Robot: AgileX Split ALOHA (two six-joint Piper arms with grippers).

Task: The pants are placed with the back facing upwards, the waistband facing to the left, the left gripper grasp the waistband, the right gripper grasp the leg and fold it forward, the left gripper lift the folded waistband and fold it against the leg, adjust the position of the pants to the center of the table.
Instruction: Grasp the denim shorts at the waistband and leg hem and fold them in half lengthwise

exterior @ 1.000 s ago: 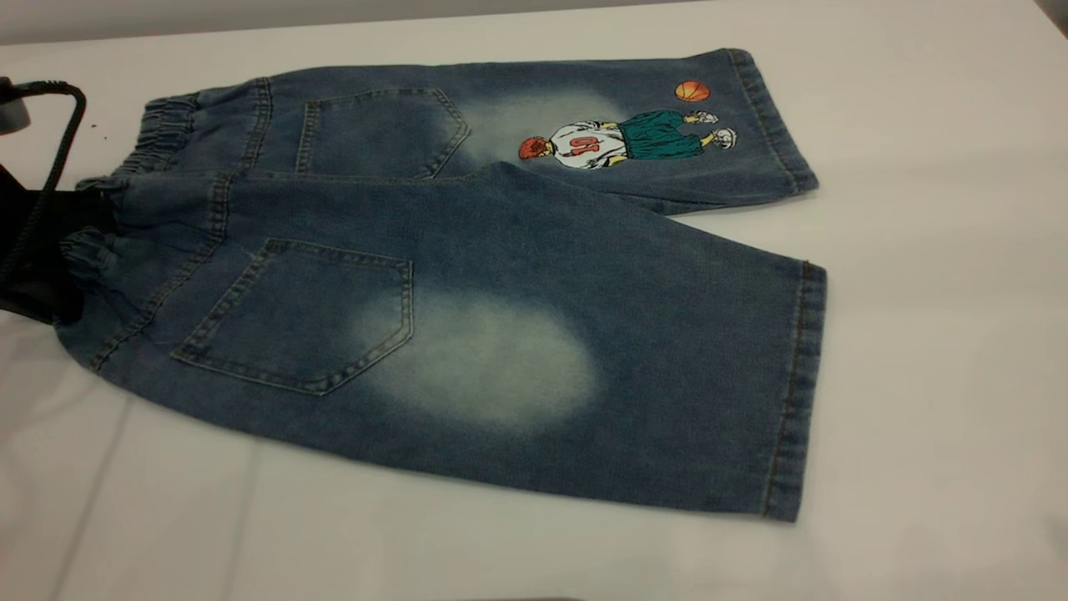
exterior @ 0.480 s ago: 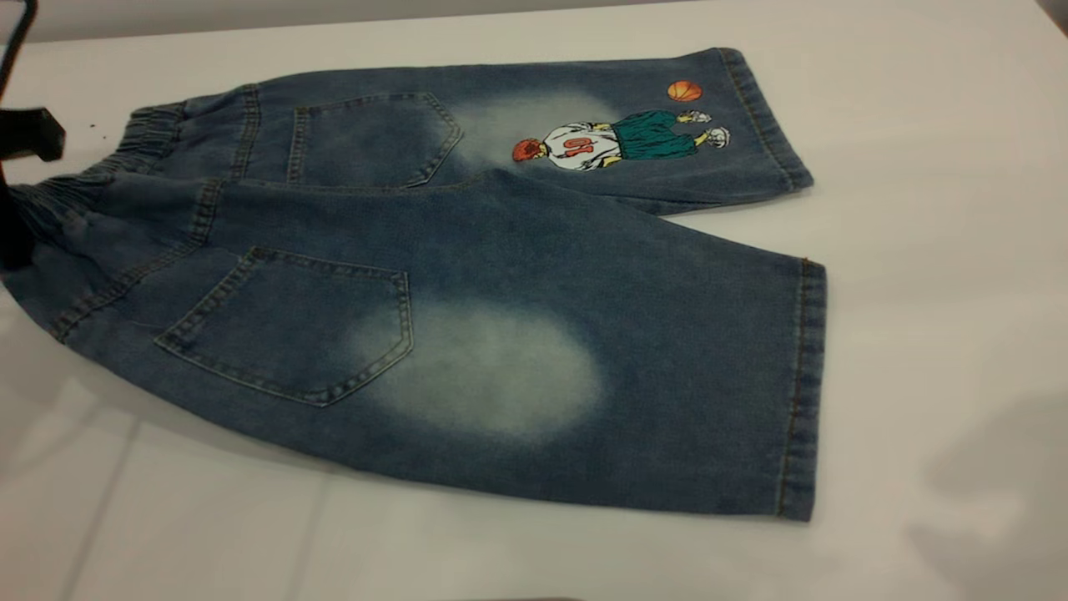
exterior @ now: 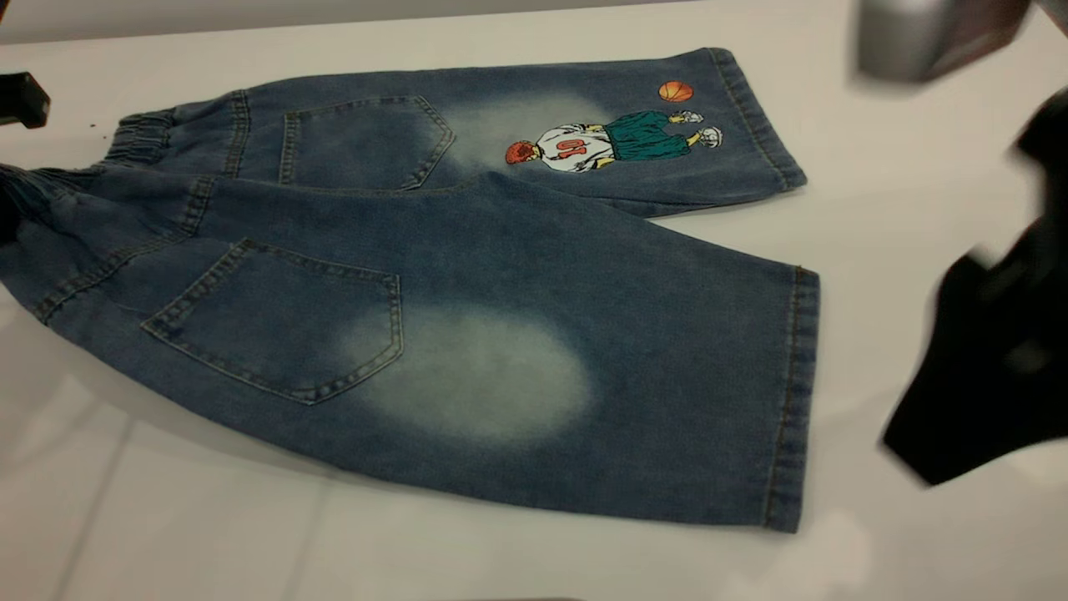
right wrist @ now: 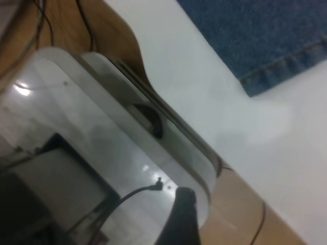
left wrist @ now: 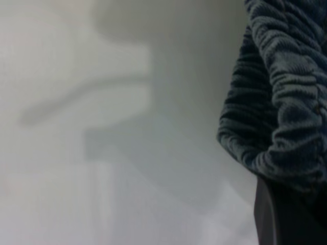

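**Waistband Gripped at the Left, Pants Spread Back-Up**

Spread flat across the middle and left of the table [exterior: 534,559]: the pants [exterior: 501,250], back side up. Gathered waistband [exterior: 138,138] at the left, both stitched hems at the right. Two patch pockets [exterior: 284,321] facing up.

Nearest, the leg [exterior: 517,376] with the pale oval patch, lying flat. Farther back, the other leg with the basketball-player print [exterior: 605,142], partly overlapped by the near one at the crotch.

At the left edge, left gripper [exterior: 18,100] clamped on the near part of the waistband. In the left wrist view, ruffled band draped against one dark finger [left wrist: 276,219]. Near-left corner of the pants raised off the table, with a shadow [exterior: 125,401] beneath.

At the right, right gripper [exterior: 976,376] hovering over bare table, near the leg's hem but apart from it. Blurred; open or closed, cannot tell. In the right wrist view, one corner of a hem [right wrist: 271,46] lying on the white top, with the table's edge beyond.
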